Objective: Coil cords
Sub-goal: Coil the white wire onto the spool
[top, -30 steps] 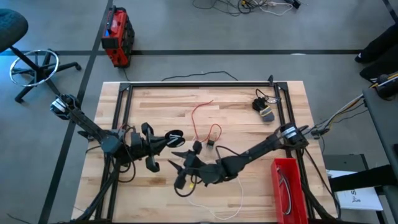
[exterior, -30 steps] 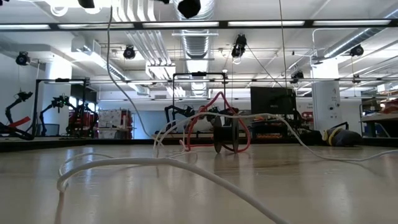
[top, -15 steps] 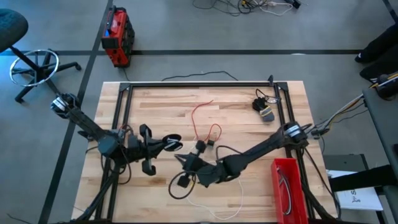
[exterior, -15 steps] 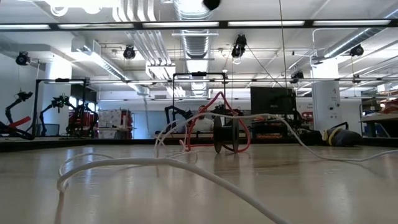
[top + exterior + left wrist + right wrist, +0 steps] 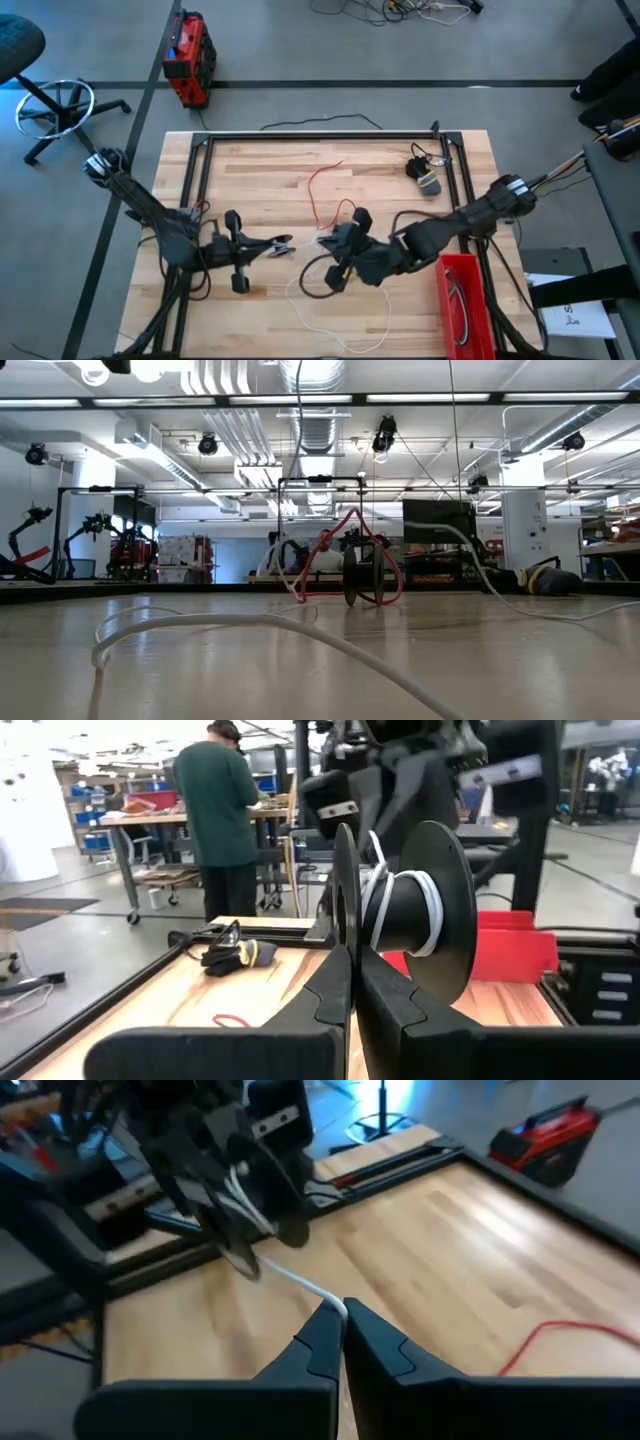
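Observation:
A black spool [image 5: 400, 910] with a few turns of the white cord [image 5: 378, 880] on its hub sits in my shut left gripper [image 5: 283, 244], left of the table's middle. From the spool the white cord [image 5: 290, 1278] runs to my right gripper [image 5: 328, 240], which is shut on it close by. The cord's remaining length [image 5: 340, 318] lies in loose loops on the table near the front edge. The red cord [image 5: 322, 188] lies loose at mid-table, partly arched up off the wood [image 5: 350, 545]. My left gripper pinches one flange of the spool [image 5: 345, 870] between its two fingers, at the flange's lower rim. The fingers come about level from the table's left. The spool is held clear of the table, its axle across the fingers. My right gripper pinches the white cord [image 5: 318, 1294] between its two fingertips, a short way from the spool. The fingers come from the table's right, pointing toward the spool. The cord runs fairly straight from the fingers to the spool, clear of the table.
A dark bundle [image 5: 425, 170] lies at the far right corner. A red bin [image 5: 462, 300] stands at the near right edge. A black metal frame [image 5: 320, 136] borders the table. A person [image 5: 215, 810] stands in the room beyond the table.
My right gripper has moved toward the table's right and far edges, drawing the white cord out away from the spool. My left gripper has shifted slightly toward the near edge with the spool.

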